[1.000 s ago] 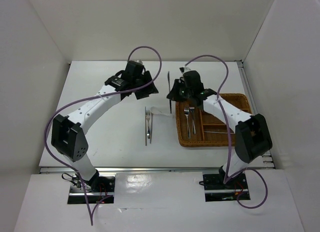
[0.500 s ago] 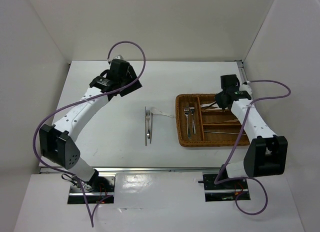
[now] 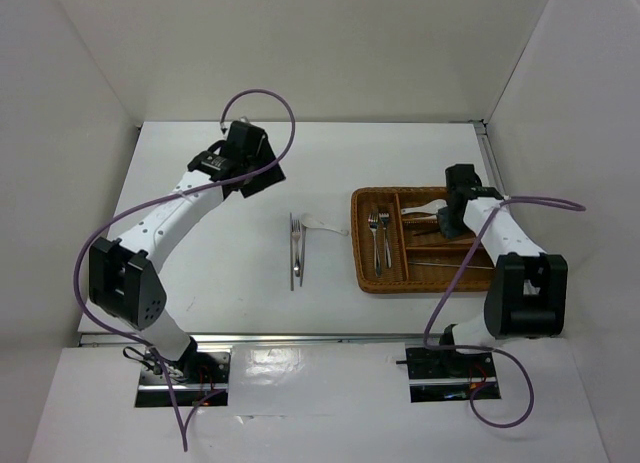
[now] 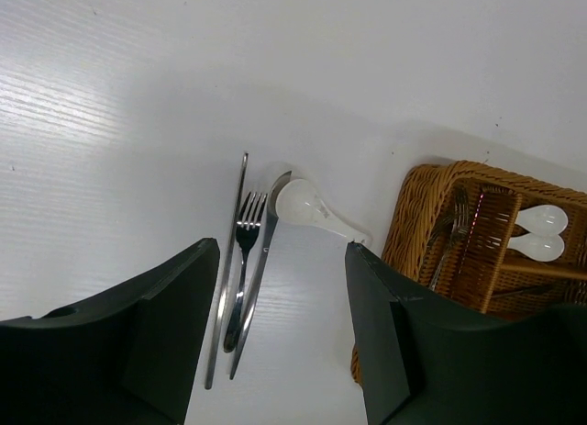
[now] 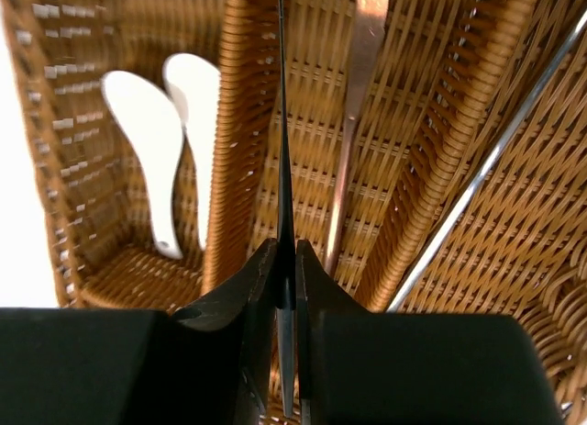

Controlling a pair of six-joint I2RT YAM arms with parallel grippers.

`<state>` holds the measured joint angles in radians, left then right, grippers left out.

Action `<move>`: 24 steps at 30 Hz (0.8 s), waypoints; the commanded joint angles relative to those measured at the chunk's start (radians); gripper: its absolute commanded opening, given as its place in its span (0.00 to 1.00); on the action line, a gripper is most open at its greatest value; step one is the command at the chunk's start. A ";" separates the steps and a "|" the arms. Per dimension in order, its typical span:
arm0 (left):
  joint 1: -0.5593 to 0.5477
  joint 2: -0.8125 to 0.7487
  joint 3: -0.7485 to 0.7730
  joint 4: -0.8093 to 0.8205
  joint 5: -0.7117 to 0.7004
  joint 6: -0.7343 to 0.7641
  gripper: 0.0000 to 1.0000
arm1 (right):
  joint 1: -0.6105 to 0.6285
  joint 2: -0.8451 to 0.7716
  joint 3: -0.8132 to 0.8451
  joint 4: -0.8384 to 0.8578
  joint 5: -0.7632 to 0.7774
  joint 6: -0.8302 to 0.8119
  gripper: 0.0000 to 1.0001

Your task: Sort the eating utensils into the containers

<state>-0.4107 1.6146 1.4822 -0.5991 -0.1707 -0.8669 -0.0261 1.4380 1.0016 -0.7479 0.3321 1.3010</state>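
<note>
Right gripper clenched on slim silver metal knife, edge-on, long axis along a divider of brown woven wicker tray beneath.

The hand has two black fingers pressed tight on a thin metal piece, seen on its edge and pointing up. Under it is the brown woven tray. Two white spoons lie side by side in the left part. A shiny handle lies in the middle part. A thin silver stick lies slanted on the right.
</note>
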 commanded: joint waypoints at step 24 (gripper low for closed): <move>-0.059 0.102 -0.125 0.111 0.059 0.198 0.68 | 0.002 -0.195 0.025 0.261 -0.206 -0.357 0.71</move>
<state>-0.4297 1.6844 1.3678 -0.5392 -0.1139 -0.7307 -0.0261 1.3022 1.0512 -0.6361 0.1898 1.0721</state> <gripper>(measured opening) 0.686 0.709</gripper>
